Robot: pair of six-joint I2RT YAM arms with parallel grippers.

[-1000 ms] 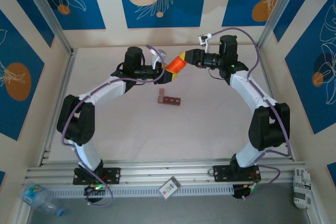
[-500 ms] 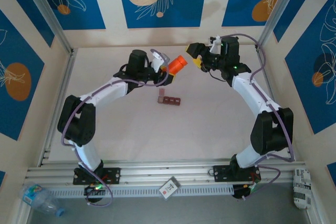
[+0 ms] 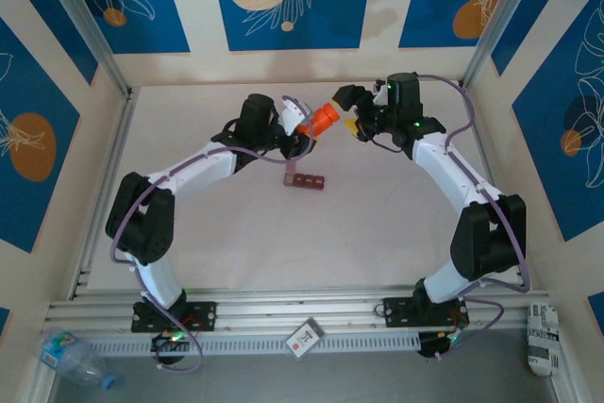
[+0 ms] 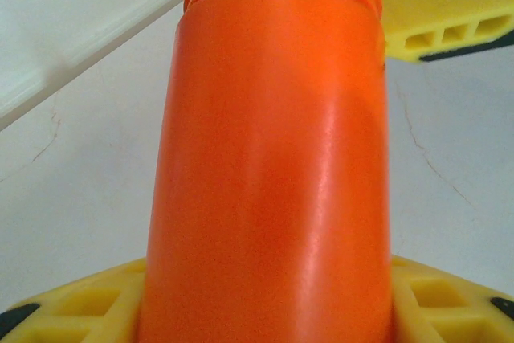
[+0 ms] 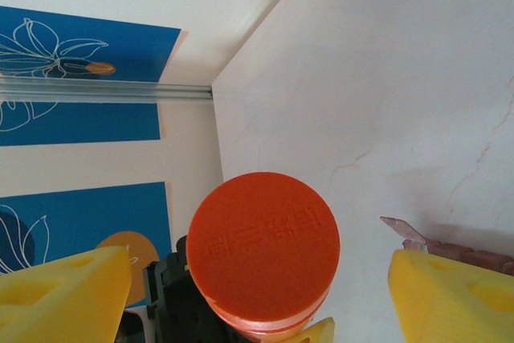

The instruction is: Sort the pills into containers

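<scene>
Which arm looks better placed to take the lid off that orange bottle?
Right. The left gripper holds the bottle, so it is busy. The right gripper is open and faces the lid, with a finger on each side.

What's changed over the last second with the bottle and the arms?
The right gripper let go of the cap of the orange bottle, backed off, then returned; its jaws now stand open either side of the cap. The left gripper kept hold of the bottle and lowered it slightly. The containers stayed put.
</scene>
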